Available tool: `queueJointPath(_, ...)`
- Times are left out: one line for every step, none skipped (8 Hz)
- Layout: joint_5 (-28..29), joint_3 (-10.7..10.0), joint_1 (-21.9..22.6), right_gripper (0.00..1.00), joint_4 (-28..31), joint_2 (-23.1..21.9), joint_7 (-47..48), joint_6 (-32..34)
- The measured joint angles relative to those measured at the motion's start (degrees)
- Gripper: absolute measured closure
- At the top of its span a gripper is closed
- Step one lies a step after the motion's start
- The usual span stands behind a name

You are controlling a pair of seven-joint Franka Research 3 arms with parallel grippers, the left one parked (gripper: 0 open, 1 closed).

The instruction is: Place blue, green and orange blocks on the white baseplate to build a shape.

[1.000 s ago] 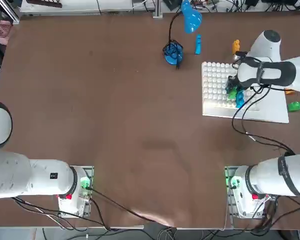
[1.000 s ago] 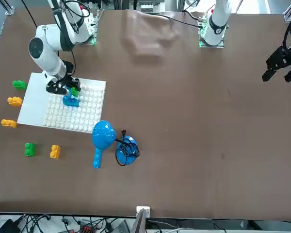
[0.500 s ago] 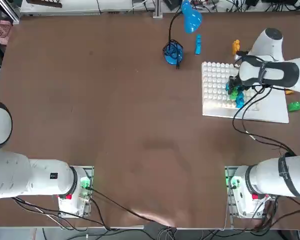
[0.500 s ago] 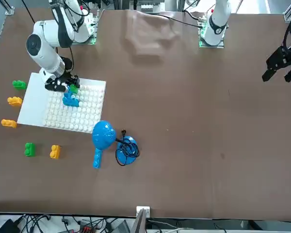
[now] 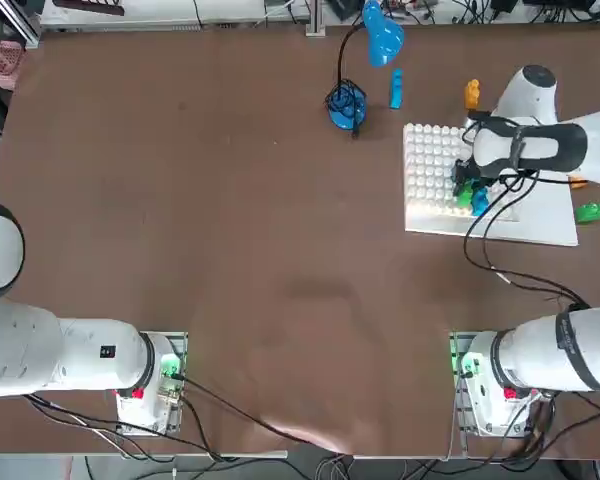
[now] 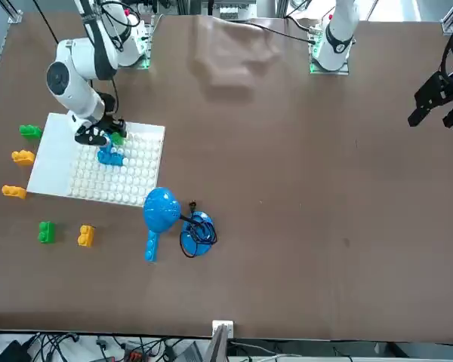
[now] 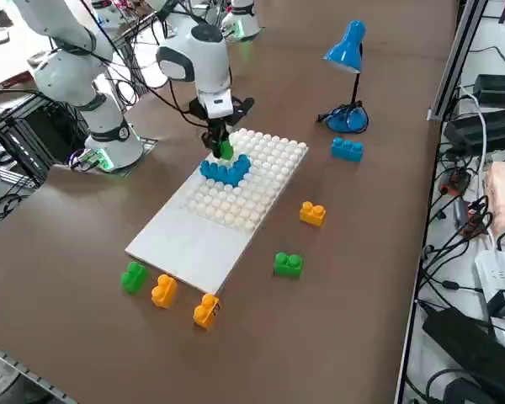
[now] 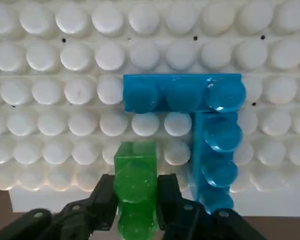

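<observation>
In the front view, going left to right, loose bricks lie on the brown desk (image 6: 302, 188) beside the white baseplate (image 6: 53, 162): a green brick (image 6: 30, 132), two orange bricks (image 6: 23, 157) (image 6: 13, 191), then a green brick (image 6: 47, 231) and an orange brick (image 6: 85, 235) nearer the camera. On the board's studded part sit the joined blue bricks (image 6: 110, 157), with the right hand (image 6: 115, 139) above them at the board's edge. Right of the board stand a blue lamp (image 6: 162, 210) and a small blue brick (image 6: 150, 246).

The wrist view shows the grip: the right hand (image 8: 135, 210) is clamped narrow on a green block (image 8: 135, 192), just above the studs, beside an L of blue bricks (image 8: 210, 130) pressed onto the board.
</observation>
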State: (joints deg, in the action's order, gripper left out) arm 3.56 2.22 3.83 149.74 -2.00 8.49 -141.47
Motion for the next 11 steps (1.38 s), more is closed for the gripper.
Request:
queueJointPath(0.0, 0.0, 0.0, 0.61, 0.0, 0.3, -0.2, -0.3)
queueJointPath(0.0, 0.0, 0.0, 0.61, -0.1, 0.6, -0.3, -0.8)
queueJointPath(0.0, 0.0, 0.0, 0.61, -0.6, 1.3, -0.3, -1.3)
queueJointPath(0.0, 0.0, -0.1, 0.61, -1.5, 2.1, -0.3, -1.4)
queueJointPath(0.0, 0.0, -0.1, 0.61, -2.5, 3.0, -0.4, -1.4)
queueJointPath(0.0, 0.0, -0.1, 0.61, -3.2, 3.7, -0.4, -1.4)
queueJointPath(0.0, 0.0, -0.2, 0.61, -3.7, 4.3, -0.5, -1.4)
queueJointPath(0.0, 0.0, -0.4, 0.61, -4.0, 4.7, -0.6, -1.4)
queueJointPath(0.0, 0.0, -0.7, 0.61, -4.0, 4.8, -0.9, -1.4)
queueJointPath(0.0, 0.0, -1.0, 0.61, -4.0, 4.9, -1.4, -1.4)
queueJointPath(0.0, 0.0, -1.3, 0.61, -4.1, 5.1, -1.9, -1.4)
